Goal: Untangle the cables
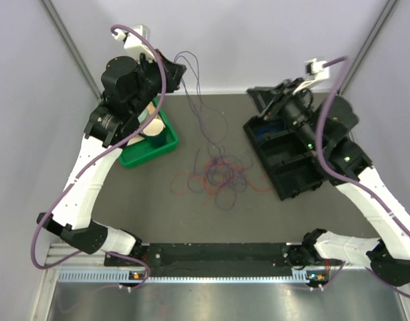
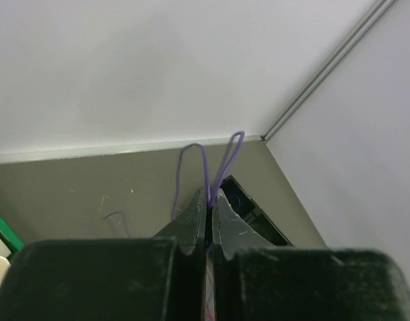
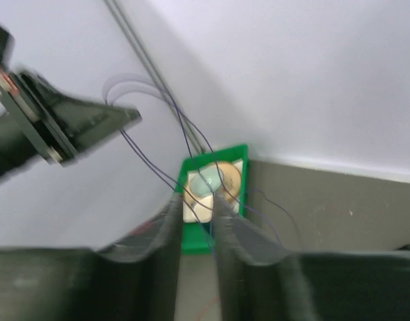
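The cables (image 1: pixel 218 175) lie as a loose tangle of red, blue and purple wires in the middle of the table. A purple strand (image 1: pixel 194 87) rises from the tangle to my left gripper (image 1: pixel 171 70), which is raised at the back left. In the left wrist view the left gripper (image 2: pixel 209 198) is shut on purple loops (image 2: pixel 205 160) that stick out past its tips. My right gripper (image 1: pixel 256 97) hovers over the far end of the black tray. In the blurred right wrist view the right gripper (image 3: pixel 198 204) shows a narrow gap. Thin strands (image 3: pixel 191 144) cross beyond it, ungripped.
A green bin (image 1: pixel 166 144) with round rolls inside stands at the left, under the left arm, and its rim (image 3: pixel 237 155) shows in the right wrist view. The black compartment tray (image 1: pixel 285 160) sits at the right. Grey walls close the back and sides.
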You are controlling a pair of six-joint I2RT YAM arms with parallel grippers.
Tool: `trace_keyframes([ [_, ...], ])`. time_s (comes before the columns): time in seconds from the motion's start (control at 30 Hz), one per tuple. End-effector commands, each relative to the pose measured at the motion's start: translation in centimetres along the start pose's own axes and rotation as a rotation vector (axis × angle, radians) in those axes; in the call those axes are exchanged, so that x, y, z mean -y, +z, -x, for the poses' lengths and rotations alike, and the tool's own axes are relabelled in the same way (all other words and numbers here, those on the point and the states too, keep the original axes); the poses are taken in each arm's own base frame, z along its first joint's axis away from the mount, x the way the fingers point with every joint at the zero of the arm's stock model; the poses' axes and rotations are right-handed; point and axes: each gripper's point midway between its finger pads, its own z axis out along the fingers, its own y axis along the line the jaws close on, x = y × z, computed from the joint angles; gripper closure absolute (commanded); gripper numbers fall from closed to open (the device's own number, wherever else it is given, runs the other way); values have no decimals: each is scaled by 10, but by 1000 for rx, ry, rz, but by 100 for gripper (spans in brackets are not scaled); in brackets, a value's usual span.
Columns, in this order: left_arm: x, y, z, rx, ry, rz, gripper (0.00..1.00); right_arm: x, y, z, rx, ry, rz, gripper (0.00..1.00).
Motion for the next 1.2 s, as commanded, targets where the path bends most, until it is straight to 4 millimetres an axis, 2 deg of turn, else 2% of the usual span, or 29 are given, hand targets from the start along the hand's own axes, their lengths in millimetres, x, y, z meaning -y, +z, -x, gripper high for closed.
trace_keyframes([
  [0.0,18,-12,27,66,-31,-64,100,13,14,-102,-238,-16,52,49],
  [0.03,18,-12,28,67,-29,-63,100,23,11,-138,-297,-15,55,40],
  [0.07,19,-13,29,70,-31,-64,100,20,7,-150,-319,-14,98,35],
  [0.13,24,-14,29,61,-30,-92,100,30,5,-183,-361,-16,94,33],
  [0.2,26,-14,29,59,-31,-97,100,37,5,-203,-371,-66,101,34],
  [0.23,26,-13,27,54,-35,-98,100,41,2,-220,-361,-80,106,34],
  [0.3,24,-12,25,47,-37,-96,100,50,0,-224,-304,-161,90,34],
  [0.33,25,-12,24,47,-41,-100,100,55,-5,-236,-308,-197,74,33],
  [0.4,25,-12,23,44,-44,-102,100,62,-2,-239,-302,-253,51,32],
  [0.5,26,-11,22,44,-47,-106,100,66,8,-251,-325,-281,47,33],
  [0.53,26,-11,23,46,-50,-108,100,70,12,-264,-348,-287,47,33],
  [0.6,28,-11,23,45,-55,-113,100,71,21,-266,-331,-282,35,35],
  [0.67,28,-12,24,46,-57,-115,100,77,30,-278,-344,-287,9,37],
  [0.73,28,-12,23,44,-61,-115,100,73,41,-274,-319,-288,17,41],
  [0.77,29,-13,25,48,-59,-118,100,73,45,-281,-333,-286,27,46],
  [0.8,29,-13,24,45,-61,-119,100,70,48,-280,-324,-282,34,51],
  [0.83,29,-13,23,42,-62,-116,100,68,54,-277,-318,-278,34,60],
  [0.87,27,-12,22,41,-61,-110,100,68,57,-278,-320,-275,29,88],
  [0.9,27,-12,20,36,-61,-107,100,68,59,-276,-317,-273,20,100],
  [0.97,25,-12,20,34,-60,-101,100,68,61,-264,-290,-265,-2,100],
  [1.07,15,-10,14,23,-43,-61,100,64,56,-227,-206,-261,-29,100],
  [1.1,9,-10,12,21,-41,-43,100,56,52,-202,-153,-259,-21,100],
  [1.17,-3,-6,2,-4,-42,-17,100,50,47,-175,-107,-278,-21,100],
])
